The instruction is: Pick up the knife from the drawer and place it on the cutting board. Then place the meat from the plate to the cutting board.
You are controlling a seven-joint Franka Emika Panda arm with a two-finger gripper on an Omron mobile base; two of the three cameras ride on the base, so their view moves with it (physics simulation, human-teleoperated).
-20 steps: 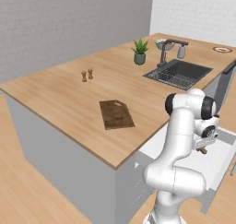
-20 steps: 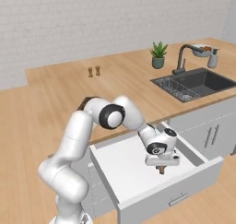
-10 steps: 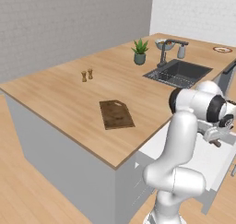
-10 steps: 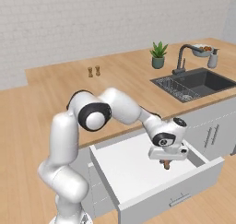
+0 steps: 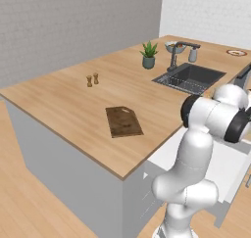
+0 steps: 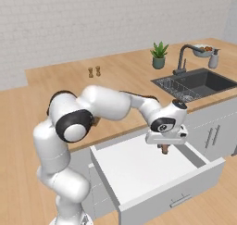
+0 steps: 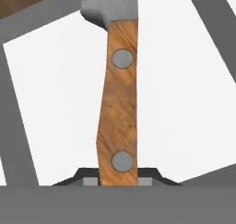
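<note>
My gripper (image 6: 164, 144) hangs over the open drawer (image 6: 139, 171), shut on the knife (image 6: 164, 149). In the hand view the knife's brown wooden handle (image 7: 119, 108), with two grey rivets, stands between my fingertips (image 7: 85, 178), and its grey blade runs out at the top. The drawer's white inside (image 7: 184, 89) lies behind it. The dark brown cutting board (image 5: 123, 121) lies bare on the wooden counter, left of the arm. The red-rimmed plate (image 5: 237, 52) sits far off at the counter's right end; what is on it is too small to tell.
A sink (image 6: 199, 83) with a dark faucet (image 6: 183, 57) is set into the counter right of the drawer. A potted plant (image 6: 159, 55), a fruit bowl (image 6: 203, 49) and two small shakers (image 6: 94, 71) stand behind. The drawer's grey front (image 6: 178, 198) juts toward the base.
The hand has risen a little above the drawer floor with the knife still gripped. The arm's elbow has swung back away from the counter.
</note>
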